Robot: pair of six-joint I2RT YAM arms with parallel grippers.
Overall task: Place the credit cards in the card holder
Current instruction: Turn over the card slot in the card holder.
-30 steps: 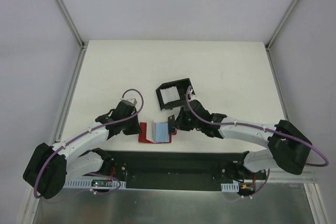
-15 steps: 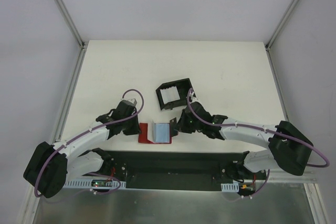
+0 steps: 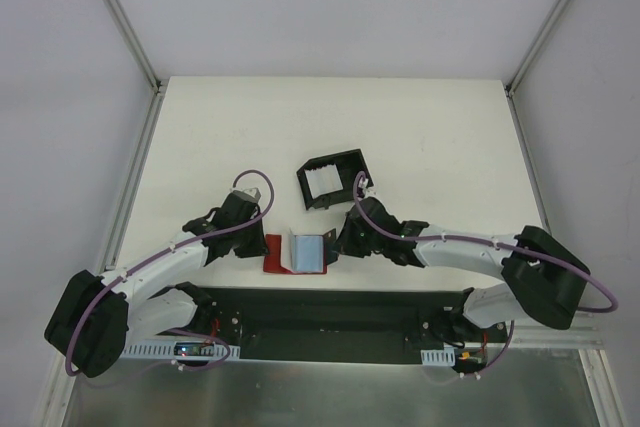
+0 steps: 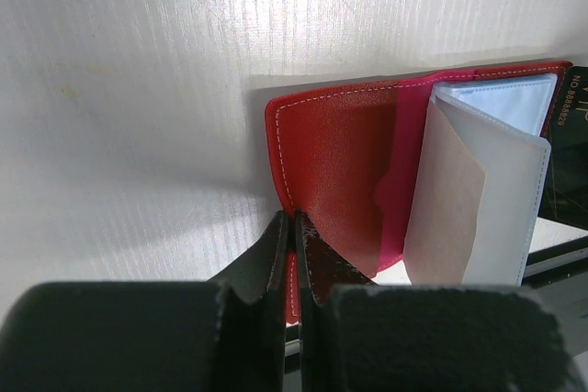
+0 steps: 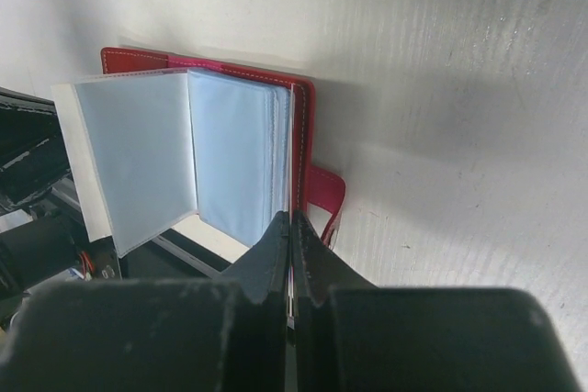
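Left fingers (image 4: 274, 247) pinch shut on the red left flap of the card holder (image 3: 300, 252), and right fingers (image 5: 309, 247) on a black card at its right edge; the holder lies open on the surface (image 3: 450, 137) near you. Expect it to be light and floppy, with slick sleeves, so grip the stitched cover. Credit cards (image 3: 322, 183) sit in the black box (image 3: 345, 162) just behind. You cannot tell if any sleeve is filled.

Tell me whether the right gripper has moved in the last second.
Yes, slightly: the right gripper has drawn away from the black box toward the near edge of the table, shut on a black card.
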